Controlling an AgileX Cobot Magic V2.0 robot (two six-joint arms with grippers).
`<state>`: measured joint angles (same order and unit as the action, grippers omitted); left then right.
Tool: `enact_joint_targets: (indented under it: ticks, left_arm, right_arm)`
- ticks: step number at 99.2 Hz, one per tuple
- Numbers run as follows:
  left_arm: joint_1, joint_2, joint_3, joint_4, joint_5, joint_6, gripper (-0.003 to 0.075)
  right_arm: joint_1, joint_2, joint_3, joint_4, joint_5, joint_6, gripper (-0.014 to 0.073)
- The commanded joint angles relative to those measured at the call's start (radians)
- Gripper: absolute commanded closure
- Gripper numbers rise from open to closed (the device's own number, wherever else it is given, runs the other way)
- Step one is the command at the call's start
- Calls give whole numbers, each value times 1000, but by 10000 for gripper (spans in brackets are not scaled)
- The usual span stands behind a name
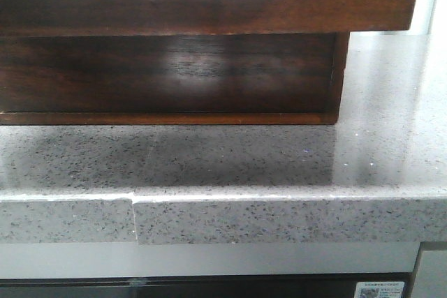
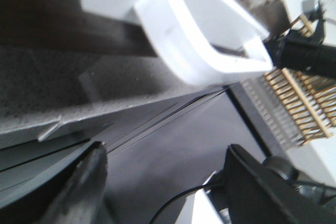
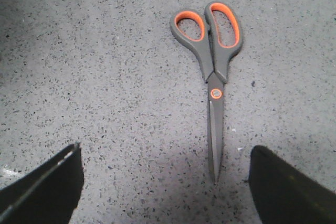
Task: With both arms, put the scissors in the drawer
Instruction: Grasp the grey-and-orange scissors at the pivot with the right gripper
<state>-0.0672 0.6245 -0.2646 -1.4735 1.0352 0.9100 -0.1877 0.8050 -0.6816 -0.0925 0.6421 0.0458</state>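
The scissors (image 3: 212, 72) lie flat and closed on the speckled grey countertop (image 3: 105, 77). They have grey handles lined with orange, and the blade tip points toward my right gripper (image 3: 165, 150). That gripper is open and empty above the counter, with the blade tip between its fingers, nearer one of them. The drawer (image 1: 209, 5) fills the top of the front view: a wide, glossy reddish-brown front with a pale round-cornered cut-out. My left gripper (image 2: 165, 149) is open and empty, out past the counter's edge. Neither gripper nor the scissors shows in the front view.
Under the drawer front a darker wood box (image 1: 174, 75) stands on the countertop (image 1: 209, 158). The counter's front edge has a seam (image 1: 133, 214). In the left wrist view a blurred white rounded shape (image 2: 199, 45) and a bamboo rack (image 2: 299, 103) show.
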Motion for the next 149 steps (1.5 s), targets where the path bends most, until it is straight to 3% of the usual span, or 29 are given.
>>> enact_joint_targets:
  ticks: [1, 18, 37, 45, 55, 68, 89, 149]
  left_arm:
    - [-6, 4, -51, 13, 30, -14, 281]
    - [-6, 1, -165, 280, 34, -173, 281]
    - [-6, -88, -351, 717, 34, -391, 281]
    - [-6, -126, -434, 891, 21, -483, 281]
    - [-6, -139, -500, 1015, -17, -493, 282]
    - [-6, -139, -515, 1068, -136, -493, 281]
    - [-6, -134, -511, 1069, -276, -490, 281]
    - [-6, -134, -509, 1069, -291, -490, 281]
  right_arm:
    - [-5, 1, -36, -25, -51, -11, 18]
    - [-5, -1, -36, -25, -36, -11, 18]
    - [-21, 15, -43, -25, 19, 14, 20]
    - [-70, 58, -70, -25, 37, 14, 59]
    - [-134, 137, -122, -21, 74, 14, 132]
    - [-175, 259, -213, -17, 147, 14, 195]
    - [-177, 466, -381, -12, 275, -5, 197]
    - [-177, 890, -734, 76, 499, -126, 239]
